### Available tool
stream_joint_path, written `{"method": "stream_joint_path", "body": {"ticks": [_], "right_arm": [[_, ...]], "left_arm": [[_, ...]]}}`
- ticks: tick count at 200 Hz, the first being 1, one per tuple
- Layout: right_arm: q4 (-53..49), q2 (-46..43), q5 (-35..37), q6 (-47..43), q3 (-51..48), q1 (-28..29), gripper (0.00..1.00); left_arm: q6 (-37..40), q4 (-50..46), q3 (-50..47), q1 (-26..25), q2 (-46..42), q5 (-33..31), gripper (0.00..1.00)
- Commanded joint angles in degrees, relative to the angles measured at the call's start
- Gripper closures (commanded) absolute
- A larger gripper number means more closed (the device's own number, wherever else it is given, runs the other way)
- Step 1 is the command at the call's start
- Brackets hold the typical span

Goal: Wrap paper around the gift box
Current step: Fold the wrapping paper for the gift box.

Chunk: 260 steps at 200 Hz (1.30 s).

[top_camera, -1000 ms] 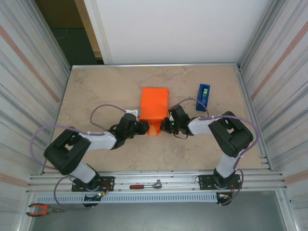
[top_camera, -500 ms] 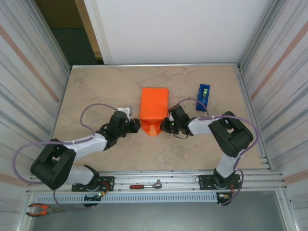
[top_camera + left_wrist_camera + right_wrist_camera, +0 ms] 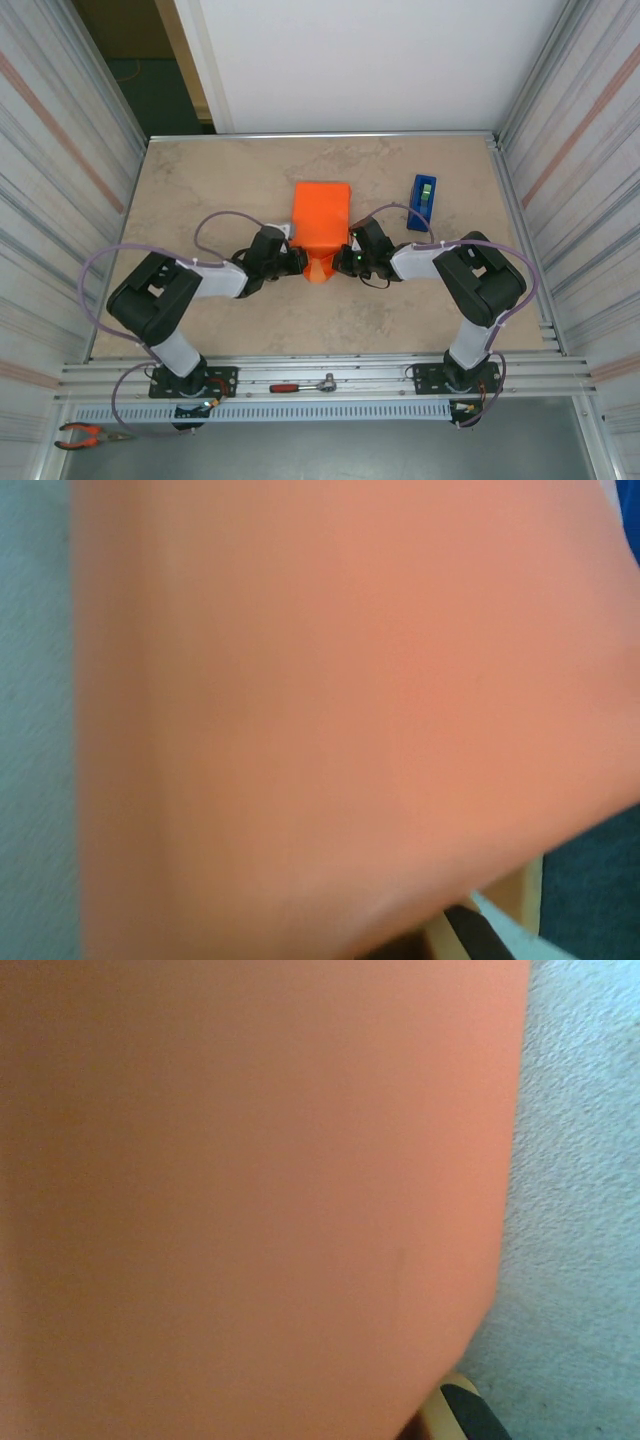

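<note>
With the left gripper (image 3: 297, 263) and right gripper (image 3: 345, 262) both clenched beside the paper (image 3: 320, 212), we want to press its near flap inward evenly.

The paper (image 3: 320, 212) is plain orange, the tape dispenser (image 3: 422, 201) blue, the table (image 3: 200, 190) mottled beige.

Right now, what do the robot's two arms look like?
Both the left arm and right arm have bulky black joint housings joined by pale grey links. A lilac cable loops loosely along each one. A small green light glows near the right wrist.
</note>
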Motion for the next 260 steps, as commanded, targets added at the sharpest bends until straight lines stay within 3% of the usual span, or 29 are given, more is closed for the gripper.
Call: {"method": "stream_joint_path", "body": {"ticks": [1, 46, 129, 260], "right_arm": [[-8.1, 2.3, 0.5, -1.5, -1.2, 1.5, 1.0], [-8.4, 1.9, 0.7, -1.5, -1.4, 1.6, 1.0], [-8.5, 1.7, 0.8, -1.7, -1.4, 1.6, 1.0], [-9.2, 0.3, 0.2, -1.7, -1.3, 1.7, 1.0]], "left_arm": [[0.7, 2.7, 2.7, -0.7, 2.7, -0.9, 1.0], [0.1, 4.8, 2.5, -2.2, 4.5, -1.2, 1.0], [1.2, -2.0, -6.2, -0.8, -10.2, -4.0, 1.0], [4.4, -1.5, -1.4, 0.3, 0.5, -3.8, 1.0]]}}
